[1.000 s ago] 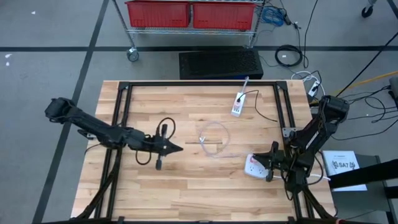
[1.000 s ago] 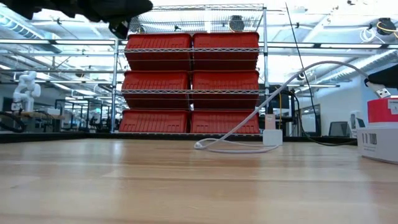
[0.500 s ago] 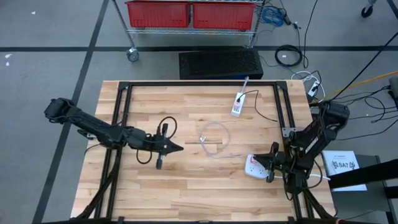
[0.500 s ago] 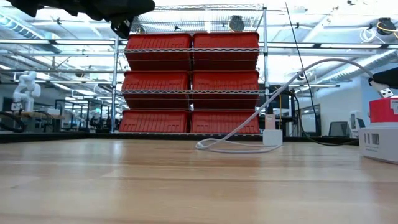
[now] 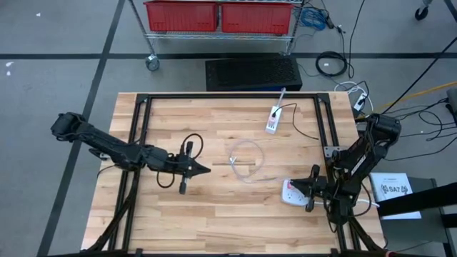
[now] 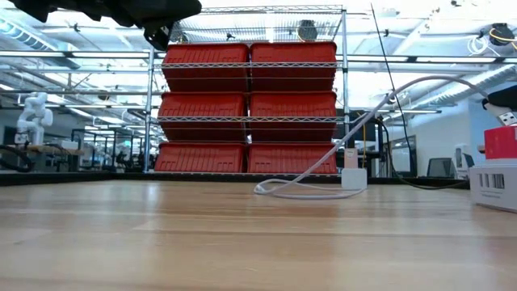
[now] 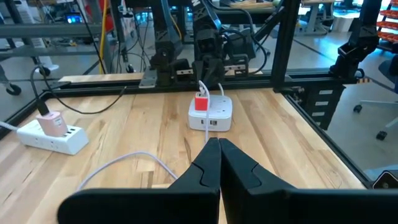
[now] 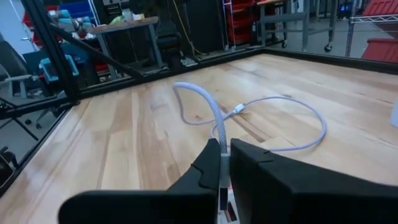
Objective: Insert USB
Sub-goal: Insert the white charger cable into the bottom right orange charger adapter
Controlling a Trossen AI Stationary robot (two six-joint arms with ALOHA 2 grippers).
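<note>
Wooden butcher-block table [image 5: 214, 214] carries all task items, seen from above inside a black frame. White USB cable [image 5: 246, 158] lies in a loose loop near the table centre, with its free plug end resting on the wood at the loop's left side. From the loop the cable runs right and toward the near edge to the white charger block [image 5: 289, 193], which lies at the right near part of the table and bears a red part on top.

Right gripper [image 5: 308, 190] sits at the charger block, on its right side. Its fingers [image 8: 214, 163] are pressed together on a thin white piece at the cable's end next to the block; whether that piece is the plug itself cannot be told. In the left wrist view the red-topped block [image 7: 210, 112] stands upright on the wood with the right arm directly behind it.

Left gripper [image 5: 202, 170] hangs over the table left of the cable loop, pointing right toward it, apart from the cable. Its fingers [image 7: 211, 163] are pressed together with nothing between them.

White power strip [image 5: 273, 119] lies at the far part of the table, right of centre, with a plug seated in it and a dark lead running off to the right. Red bins [image 6: 249, 109] fill a wire shelf beyond the far edge.
</note>
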